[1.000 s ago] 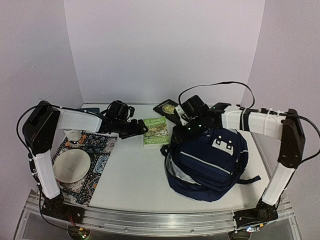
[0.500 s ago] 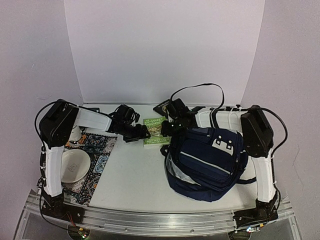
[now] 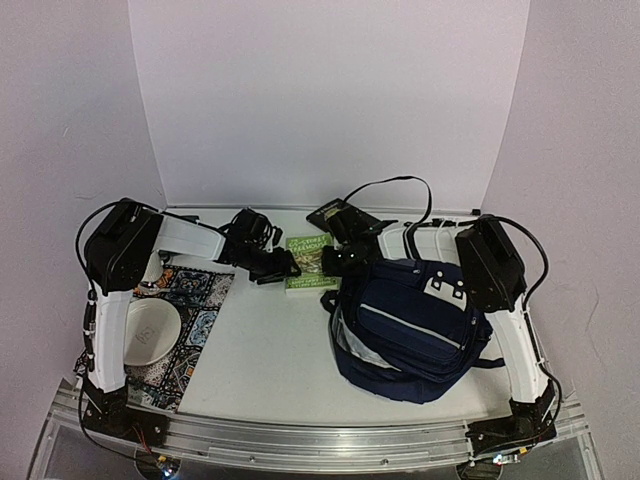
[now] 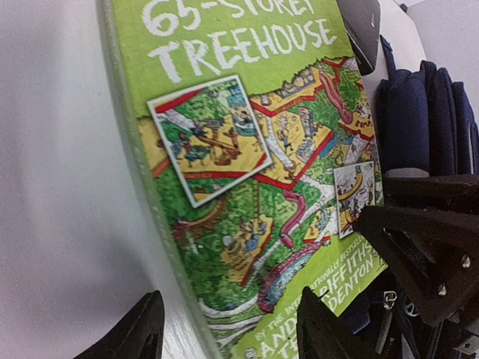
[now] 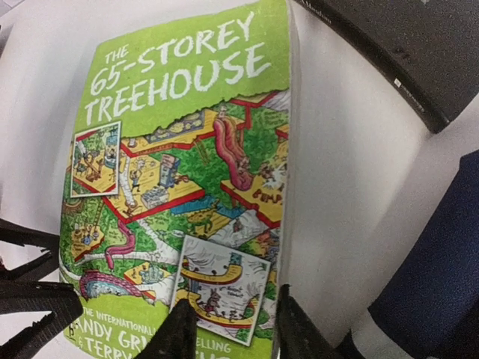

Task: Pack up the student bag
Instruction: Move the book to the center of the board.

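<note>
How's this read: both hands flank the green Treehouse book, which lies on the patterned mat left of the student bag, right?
Not quite. The top external view shows the book lying on the bare white table, not the patterned mat, which sits further left. The rest holds: left hand and right hand flank it, left of the student bag.

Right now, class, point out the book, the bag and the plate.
book [image 5: 179,172]: right wrist view, middle of the green cover.
bag [image 3: 412,326]: top external view, middle of its navy front.
plate [image 3: 153,333]: top external view, white middle of the part showing.
</note>
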You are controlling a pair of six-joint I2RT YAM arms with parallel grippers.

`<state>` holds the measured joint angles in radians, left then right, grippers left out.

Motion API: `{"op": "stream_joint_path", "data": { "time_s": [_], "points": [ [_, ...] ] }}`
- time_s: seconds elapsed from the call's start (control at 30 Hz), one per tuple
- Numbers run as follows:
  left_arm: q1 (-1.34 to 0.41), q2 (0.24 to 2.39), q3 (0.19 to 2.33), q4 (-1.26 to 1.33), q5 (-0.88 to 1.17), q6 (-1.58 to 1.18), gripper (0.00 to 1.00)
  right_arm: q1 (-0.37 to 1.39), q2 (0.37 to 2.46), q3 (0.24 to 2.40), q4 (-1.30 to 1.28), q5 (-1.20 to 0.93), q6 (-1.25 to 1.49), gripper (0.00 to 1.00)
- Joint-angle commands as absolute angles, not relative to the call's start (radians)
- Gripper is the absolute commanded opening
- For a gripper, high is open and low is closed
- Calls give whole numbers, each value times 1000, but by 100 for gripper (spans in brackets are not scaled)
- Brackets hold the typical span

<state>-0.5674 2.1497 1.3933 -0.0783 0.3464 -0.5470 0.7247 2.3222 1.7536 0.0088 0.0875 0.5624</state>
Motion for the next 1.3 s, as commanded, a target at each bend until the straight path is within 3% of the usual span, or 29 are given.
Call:
{"op": "stream_joint_path", "data": {
  "time_s": [0.0,0.33,0.77,0.97,1.13,1.27],
  "points": [
    [-566,2147,1392,-81,401,-547,58,731,2329,1746,0,-89,592,29],
    [-593,1900,1094,-42,423,-603,54,855,2135,1508,52,-184,617,25],
    [-801,1476,636,-46,324,-805,54,1058,1845,1129,73,-116,734,26],
    [-830,1315,525,-71,315,-870,56,1077,1742,1029,55,-50,759,34],
    [-824,1283,598,-156,225,-810,68,1076,1703,1039,50,68,735,44],
    [-771,1324,679,-175,221,-750,70,1076,1772,1118,54,83,725,51]
  ]
}}
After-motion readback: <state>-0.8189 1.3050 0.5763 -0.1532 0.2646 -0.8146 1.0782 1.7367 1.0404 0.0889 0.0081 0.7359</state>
